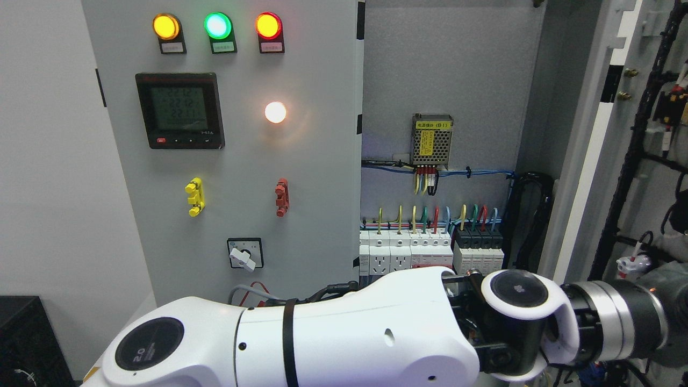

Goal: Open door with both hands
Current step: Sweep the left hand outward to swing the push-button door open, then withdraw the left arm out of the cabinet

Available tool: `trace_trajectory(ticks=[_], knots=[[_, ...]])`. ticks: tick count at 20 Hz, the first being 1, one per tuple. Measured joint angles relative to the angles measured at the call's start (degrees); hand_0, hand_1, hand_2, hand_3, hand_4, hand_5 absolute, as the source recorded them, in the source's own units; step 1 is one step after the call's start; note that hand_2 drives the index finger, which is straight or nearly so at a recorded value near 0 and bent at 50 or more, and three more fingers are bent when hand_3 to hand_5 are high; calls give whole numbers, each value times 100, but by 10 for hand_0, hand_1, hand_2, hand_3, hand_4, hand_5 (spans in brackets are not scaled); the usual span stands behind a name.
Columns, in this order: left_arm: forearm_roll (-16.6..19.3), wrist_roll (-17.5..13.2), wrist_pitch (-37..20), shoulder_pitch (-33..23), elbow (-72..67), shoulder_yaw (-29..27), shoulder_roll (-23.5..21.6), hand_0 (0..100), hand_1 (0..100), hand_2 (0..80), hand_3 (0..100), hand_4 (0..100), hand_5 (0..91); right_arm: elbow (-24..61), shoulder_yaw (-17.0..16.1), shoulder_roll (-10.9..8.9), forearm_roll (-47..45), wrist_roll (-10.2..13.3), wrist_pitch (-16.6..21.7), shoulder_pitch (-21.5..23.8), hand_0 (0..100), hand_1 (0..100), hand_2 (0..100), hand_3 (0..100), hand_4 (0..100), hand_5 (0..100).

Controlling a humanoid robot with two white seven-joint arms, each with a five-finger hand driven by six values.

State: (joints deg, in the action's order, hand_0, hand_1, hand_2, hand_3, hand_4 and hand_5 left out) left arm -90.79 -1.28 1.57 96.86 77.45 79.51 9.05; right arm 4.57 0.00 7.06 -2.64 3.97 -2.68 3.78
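Head view: the left arm crosses low toward the opened right door, which stands above and beyond its wrist. The hand lies off-frame, so its fingers cannot be judged. The door is probably rigid sheet metal, best gripped along its free edge.

The cabinet's right door stands swung wide open, a pale grey panel seen nearly edge-on at the far right, with black cable bundles running down its inner face. The left door is shut and faces the room, grey, carrying three lit lamps, a meter screen and a rotary switch.
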Motion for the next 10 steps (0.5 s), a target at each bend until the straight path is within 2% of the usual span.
trace_trajectory(ticks=[2,5,10], knots=[[-6,-32,-2,55,136,3,-171,0,0,0,0,0,0,2,0,0,0,0,0,0,0,0,0,0,0,0],[-13,-147,-17,105,509,35,-721,0,0,0,0,0,0,1,0,0,-1,0,0,0,0,0,0,0,0,0],[45,-778,97,-168,1325,196,-2067,0,0,0,0,0,0,0,0,-1,-3,0,1,0,0,0,0,0,0,0]])
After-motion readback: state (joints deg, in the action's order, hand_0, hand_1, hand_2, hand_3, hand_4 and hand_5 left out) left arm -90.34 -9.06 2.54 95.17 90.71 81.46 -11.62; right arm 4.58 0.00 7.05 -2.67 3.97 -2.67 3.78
